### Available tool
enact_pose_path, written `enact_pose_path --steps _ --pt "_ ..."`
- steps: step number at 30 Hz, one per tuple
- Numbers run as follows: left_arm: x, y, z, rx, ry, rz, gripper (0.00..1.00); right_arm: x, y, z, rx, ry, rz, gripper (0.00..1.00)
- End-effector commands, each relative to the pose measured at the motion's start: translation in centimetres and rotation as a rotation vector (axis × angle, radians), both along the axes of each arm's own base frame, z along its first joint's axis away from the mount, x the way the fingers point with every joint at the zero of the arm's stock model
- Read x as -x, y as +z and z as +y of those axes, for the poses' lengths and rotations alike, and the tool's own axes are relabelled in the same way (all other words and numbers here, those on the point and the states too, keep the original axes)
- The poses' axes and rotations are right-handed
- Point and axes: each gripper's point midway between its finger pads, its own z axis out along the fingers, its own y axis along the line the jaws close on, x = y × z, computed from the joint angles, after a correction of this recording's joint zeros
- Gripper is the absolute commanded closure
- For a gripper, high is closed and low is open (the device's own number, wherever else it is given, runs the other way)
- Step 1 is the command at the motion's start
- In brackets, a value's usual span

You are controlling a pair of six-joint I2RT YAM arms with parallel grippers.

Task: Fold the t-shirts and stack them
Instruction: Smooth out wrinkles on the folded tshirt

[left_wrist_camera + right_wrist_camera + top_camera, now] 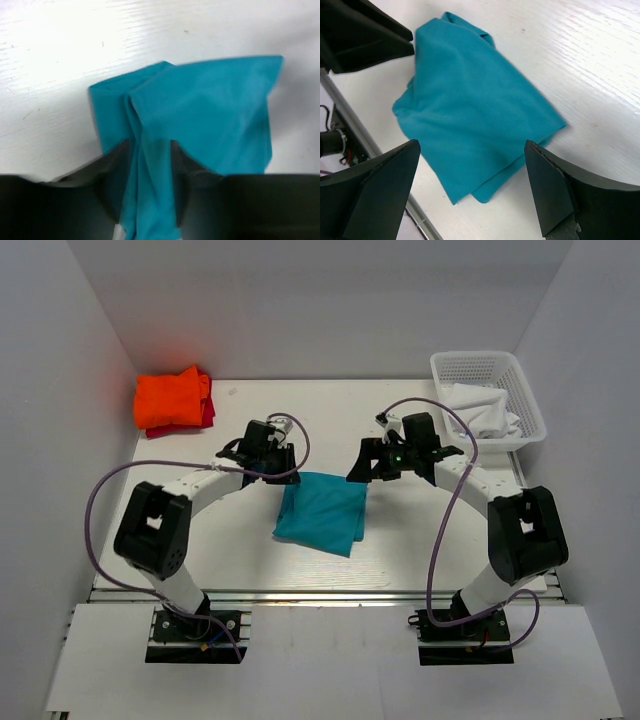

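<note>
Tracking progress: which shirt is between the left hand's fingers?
The teal shirt, mid-table, the left hand still closing on it; the orange shirt and red shirt sit stacked far left.

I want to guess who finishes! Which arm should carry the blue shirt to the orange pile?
Probably the left. The left gripper is still closing on the teal shirt, and the orange shirt pile lies on its side. The right gripper hangs open over the shirt, holding nothing.

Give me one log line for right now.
left pincer: closing on teal shirt | right pincer: open above it | orange shirt: on red shirt, far left
</note>
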Motion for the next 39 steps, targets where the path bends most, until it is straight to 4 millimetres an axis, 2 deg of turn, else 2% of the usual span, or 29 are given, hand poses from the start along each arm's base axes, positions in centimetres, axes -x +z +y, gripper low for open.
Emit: enact_pose_path --steps 1,2,3,4,6,7,8,10,13,14,15,16,17,20,21,22,23,25,26,27,28,30,31,34,35,37,38,39 --pt "-2.1 0.5 0.1 -0.041 0.000 -0.039 0.63 -1.2 -1.4 -0.9 0.063 -0.060 0.011 0.10" --pt "-3.0 0.7 0.1 -0.051 0.016 -0.054 0.70 -1.7 -2.0 -1.2 0.082 -0.083 0.016 0.10" --pt "-3.2 -0.1 -0.1 -0.060 0.015 -0.036 0.74 -2.0 -2.2 -1.1 0.086 -0.088 0.015 0.10" --pt "-3.9 0.0 -0.2 -0.069 0.013 -0.051 0.76 -2.2 -2.9 -1.2 0.097 -0.092 0.035 0.10" --pt "-4.2 -1.1 -0.3 -0.082 0.012 -0.023 0.81 -2.9 -3.0 -1.1 0.104 -0.111 0.033 0.10" --pt "-4.0 -1.6 -0.4 -0.085 -0.005 -0.014 0.86 -3.1 -3.8 -1.3 0.118 -0.124 0.048 0.13" --pt "-4.3 -1.4 -0.7 -0.076 -0.011 -0.018 0.97 -3.3 -4.4 -1.3 0.129 -0.131 0.059 0.14" --pt "-4.8 -1.5 -0.9 -0.076 -0.011 -0.018 1.00 -3.6 -5.6 -1.5 0.146 -0.157 0.090 0.24" --pt "-4.9 -1.6 -0.8 -0.082 -0.005 -0.020 1.00 -4.0 -7.1 -1.6 0.169 -0.183 0.117 0.28" --pt "-5.0 -1.1 -0.8 -0.077 -0.004 -0.030 1.00 -4.4 -7.5 -1.7 0.177 -0.195 0.115 0.32" --pt "-4.7 -1.5 -0.7 -0.082 -0.005 -0.021 1.00 -4.6 -7.5 -1.5 0.178 -0.193 0.108 0.35" --pt "-4.5 -1.4 -0.4 -0.087 0.002 -0.024 1.00 -4.8 -7.4 -1.5 0.177 -0.195 0.106 0.42" --pt "-4.7 -0.8 -0.5 -0.080 0.003 -0.041 1.00 -4.9 -7.4 -1.3 0.170 -0.192 0.109 0.61" --pt "-4.5 0.7 -0.4 -0.063 0.004 -0.077 1.00 -5.0 -6.1 -0.9 0.137 -0.174 0.076 0.95" --pt "-4.4 1.1 -0.4 -0.057 0.005 -0.090 1.00 -5.0 -5.1 -0.7 0.128 -0.168 0.049 1.00" --pt "-4.1 1.4 -0.3 -0.051 0.006 -0.102 1.00 -4.4 -4.7 -0.7 0.122 -0.157 0.045 1.00" --pt "-3.9 2.9 -0.2 -0.037 0.007 -0.133 1.00 -4.3 -4.3 -0.8 0.117 -0.154 0.034 1.00" --pt "-3.1 3.8 -0.2 -0.031 -0.007 -0.159 1.00 -3.2 -3.2 -0.8 0.097 -0.134 0.022 1.00" --pt "-2.8 5.4 0.0 -0.015 -0.005 -0.194 1.00 -2.9 -3.0 -0.7 0.091 -0.125 0.021 1.00" --pt "-1.9 5.2 -0.1 -0.016 -0.015 -0.190 1.00 -2.1 -3.2 -0.7 0.088 -0.111 0.030 1.00" --pt "-1.7 5.8 -0.2 -0.001 -0.023 -0.204 1.00 -1.6 -2.0 -0.6 0.067 -0.100 0.019 1.00" --pt "-1.0 6.5 0.2 0.007 -0.022 -0.220 1.00 -0.9 -1.9 -0.7 0.055 -0.092 0.022 1.00" --pt "-0.7 6.5 0.3 0.007 -0.022 -0.220 1.00 -0.7 -1.3 -0.6 0.043 -0.085 0.010 1.00" --pt "-1.0 6.2 1.2 -0.005 0.017 -0.225 1.00 -0.5 -1.3 -0.6 0.036 -0.083 0.012 1.00" --pt "-1.5 5.4 1.4 -0.012 0.025 -0.212 1.00 -0.8 -1.4 -0.7 0.036 -0.090 0.014 1.00" --pt "-2.5 5.0 1.4 -0.032 0.044 -0.212 1.00 -1.3 -1.4 -0.6 0.032 -0.103 0.018 1.00" --pt "-2.8 3.7 1.2 -0.046 0.042 -0.182 1.00 -1.6 -2.5 -0.7 0.048 -0.114 0.045 1.00" --pt "-3.3 3.6 1.0 -0.047 0.042 -0.180 1.00 -2.1 -2.4 -0.6 0.050 -0.119 0.038 1.00"
